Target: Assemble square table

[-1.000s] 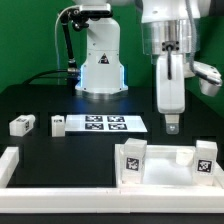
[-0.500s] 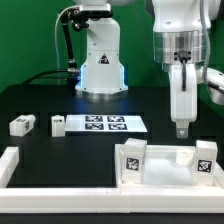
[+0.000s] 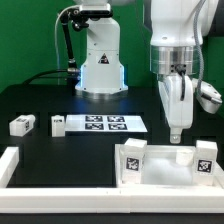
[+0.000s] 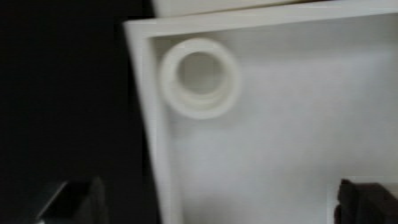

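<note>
marker board (image 3: pixel 103 124) — flat white sheet (image 3: pixel 70 188)

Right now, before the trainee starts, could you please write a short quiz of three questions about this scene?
1. Fill in: the two small white tagged leg blocks lie on the exterior view's ___ of the flat white marker board.
2. True or false: the end effector is shut on a leg block.
3. In the wrist view, what lies under the end effector? A) a round socket in the large white plastic square slab; B) the marker board; C) a leg block.
Key: 1 left; 2 false; 3 A.
</note>
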Tool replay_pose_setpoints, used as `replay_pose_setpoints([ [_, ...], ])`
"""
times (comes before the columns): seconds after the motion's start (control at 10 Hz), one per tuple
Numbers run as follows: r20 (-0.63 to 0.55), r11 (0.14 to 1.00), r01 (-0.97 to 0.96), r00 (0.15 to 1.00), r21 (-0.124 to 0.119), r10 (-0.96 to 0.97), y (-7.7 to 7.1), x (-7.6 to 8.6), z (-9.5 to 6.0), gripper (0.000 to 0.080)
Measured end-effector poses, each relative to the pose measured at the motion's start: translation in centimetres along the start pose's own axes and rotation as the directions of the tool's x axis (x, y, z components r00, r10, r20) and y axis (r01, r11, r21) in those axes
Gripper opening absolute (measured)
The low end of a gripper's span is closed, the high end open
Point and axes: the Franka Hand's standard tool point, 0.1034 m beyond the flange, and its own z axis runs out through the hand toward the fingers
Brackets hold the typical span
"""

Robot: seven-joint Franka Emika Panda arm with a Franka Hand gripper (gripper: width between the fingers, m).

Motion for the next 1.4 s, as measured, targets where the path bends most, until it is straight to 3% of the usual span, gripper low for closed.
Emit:
replay_pose_setpoints([
  [0.2,-0.013,0.999,0.018,1.000,-0.030,-0.019,0.5,0.0,0.8,0.0649],
  [0.4,-0.025,0.999,0.045,0.999,0.012,-0.045,0.1,0.9,1.8,0.0649],
  [0.5,-0.032,0.998,0.057,0.998,0.014,-0.056,0.3,0.9,2.4,0.0649],
  [0.7,-0.039,0.993,0.102,0.994,0.064,-0.099,0.3,1.6,2.7,0.0649],
  [1.0,-0.046,0.990,0.131,0.991,0.056,-0.128,0.6,2.7,3.3,0.0649],
  [1.2,-0.051,0.991,0.134,0.990,0.021,-0.132,1.1,3.7,4.4,0.0649],
  [1.4,-0.051,0.990,0.137,0.989,0.022,-0.135,1.1,3.6,4.4,0.0649],
])
